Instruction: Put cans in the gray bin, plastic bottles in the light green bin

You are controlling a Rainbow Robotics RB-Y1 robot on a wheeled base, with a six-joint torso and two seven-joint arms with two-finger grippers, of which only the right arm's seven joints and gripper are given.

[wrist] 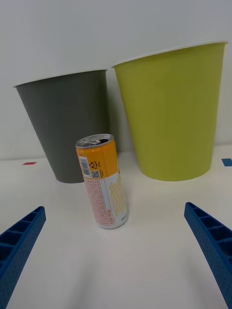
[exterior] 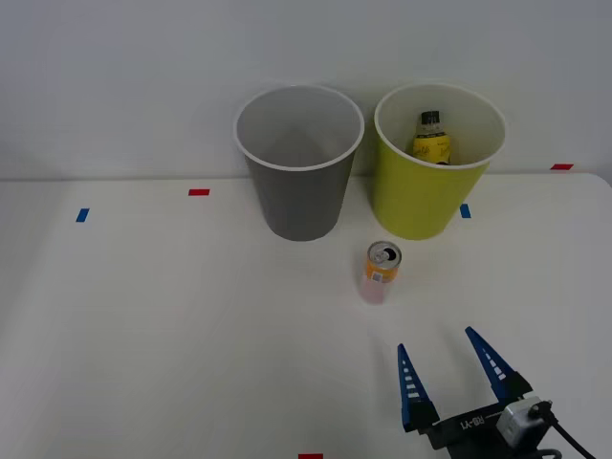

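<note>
On the white counter point(exterior: 143, 325), small blue and red tape marks point(exterior: 82, 215) sit toward the left and along the back edge. Next comes the gray bin point(exterior: 298, 163), tall, round and tapered, with a white rim and pale inside, standing upright just beside the light green bin point(exterior: 435, 167) of the same shape. The front view looks down into both: the gray one holds nothing visible, while the plastic bottle point(exterior: 431, 139), with black cap and yellow label, stands inside the green one. The wrist view sees the bins from the side, so their smooth outer walls show and the bottle is hidden. The can point(exterior: 382, 272) stands upright on the counter in front of the gap between the bins, apart from both; its silver pull-tab top shows from above, and the wrist view adds a barcode and printed text on its orange band and pink body. At the right, the right gripper point(exterior: 449, 368) hovers low, near the can and pointing toward it, its blue ribbed jaws spread wide and holding nothing.
</note>
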